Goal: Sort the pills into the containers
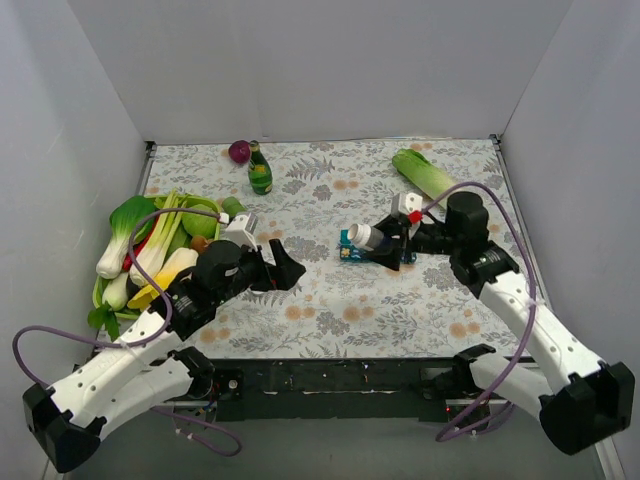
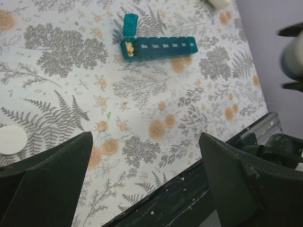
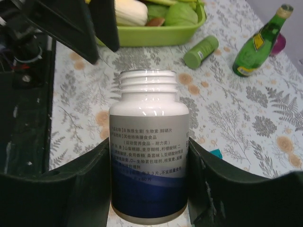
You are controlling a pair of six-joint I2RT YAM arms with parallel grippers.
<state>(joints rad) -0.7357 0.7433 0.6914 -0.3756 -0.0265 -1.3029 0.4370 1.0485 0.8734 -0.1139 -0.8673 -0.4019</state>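
While the right fingers [image 3: 222, 189] clamp the uncapped white pill bottle [image 3: 149, 156] on its side, its mouth appears to hang over the left end of the teal pill box [image 2: 158, 47], which lies right of centre on the bench [image 1: 330, 320]. That end compartment stands open with orange pills [image 2: 129, 47] inside. Best tip slowly, mouth low over one cell. The left fingers [image 2: 47, 184] gape empty, near-left.
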